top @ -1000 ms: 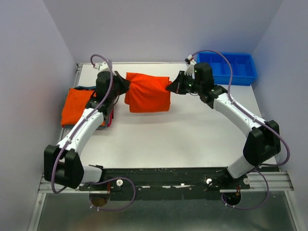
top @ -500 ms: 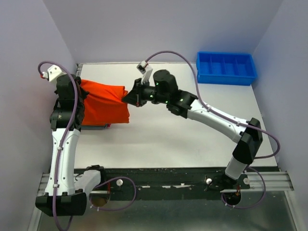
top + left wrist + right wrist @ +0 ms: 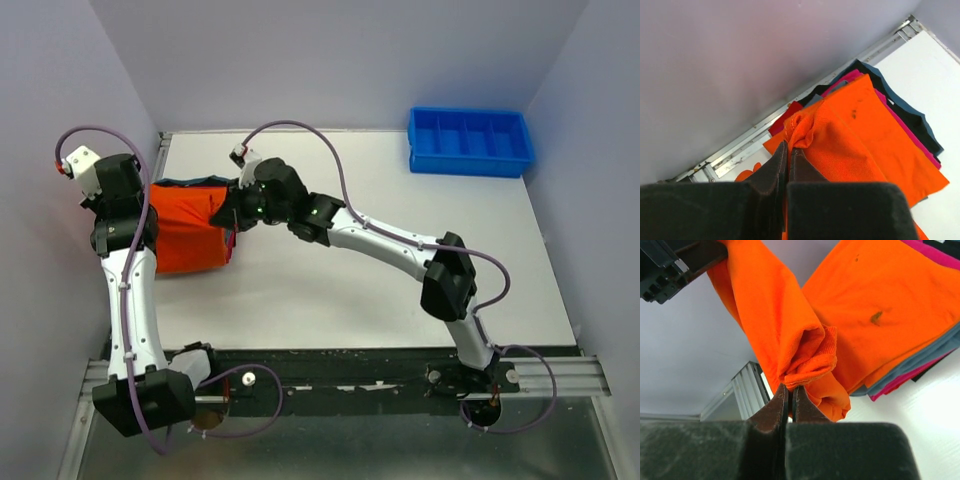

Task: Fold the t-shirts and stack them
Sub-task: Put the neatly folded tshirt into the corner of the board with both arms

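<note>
orange t-shirt (image 3: 185,235), carried leftward across the desk (image 3: 400,280), now hangs over the stack (image 3: 890,145), stretched left-right between left hand (image 3: 788,150) and right hand (image 3: 790,392), both clenched on it.

Two claws were counted: the left claw (image 3: 788,146) and the right claw (image 3: 790,389). One separate orange t-shirt (image 3: 775,325) was counted, plus one stack (image 3: 890,315) showing at least four shirt layers. One blue bin (image 3: 470,168) and one worktop (image 3: 400,290) were counted.

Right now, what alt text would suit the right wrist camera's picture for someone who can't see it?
Shut black jaws pinch a bunched orange t-shirt in front of a stack of folded shirts, orange on top, on a white table.
</note>
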Robot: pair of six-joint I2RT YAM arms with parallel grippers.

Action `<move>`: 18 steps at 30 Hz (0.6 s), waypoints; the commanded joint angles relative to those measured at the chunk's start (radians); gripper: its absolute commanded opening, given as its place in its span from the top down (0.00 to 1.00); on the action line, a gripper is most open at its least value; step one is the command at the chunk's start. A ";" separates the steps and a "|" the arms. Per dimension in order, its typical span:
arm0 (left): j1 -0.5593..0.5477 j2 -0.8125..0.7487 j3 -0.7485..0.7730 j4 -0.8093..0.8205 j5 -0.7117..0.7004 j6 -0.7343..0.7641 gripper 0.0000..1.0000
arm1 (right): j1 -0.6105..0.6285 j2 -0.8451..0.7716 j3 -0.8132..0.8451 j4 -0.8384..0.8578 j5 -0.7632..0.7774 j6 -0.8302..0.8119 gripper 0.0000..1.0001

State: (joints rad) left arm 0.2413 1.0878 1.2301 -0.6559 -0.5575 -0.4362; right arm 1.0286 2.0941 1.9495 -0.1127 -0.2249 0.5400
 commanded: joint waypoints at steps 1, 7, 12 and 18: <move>0.062 0.018 0.011 0.096 -0.056 0.066 1.00 | 0.011 0.046 0.104 -0.054 0.016 0.005 0.99; 0.105 0.096 0.034 0.139 0.008 0.073 1.00 | 0.011 0.130 0.224 -0.104 0.051 -0.006 0.99; 0.121 0.155 0.045 0.183 0.073 0.083 1.00 | 0.008 0.164 0.249 -0.107 0.088 0.002 0.99; 0.128 0.230 0.094 0.199 0.113 0.097 1.00 | -0.004 0.208 0.278 -0.110 0.094 0.026 0.99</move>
State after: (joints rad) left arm 0.3443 1.2819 1.2560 -0.5465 -0.4492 -0.3714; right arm 1.0386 2.2654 2.1834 -0.1738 -0.1619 0.5537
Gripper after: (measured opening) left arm 0.027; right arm 0.024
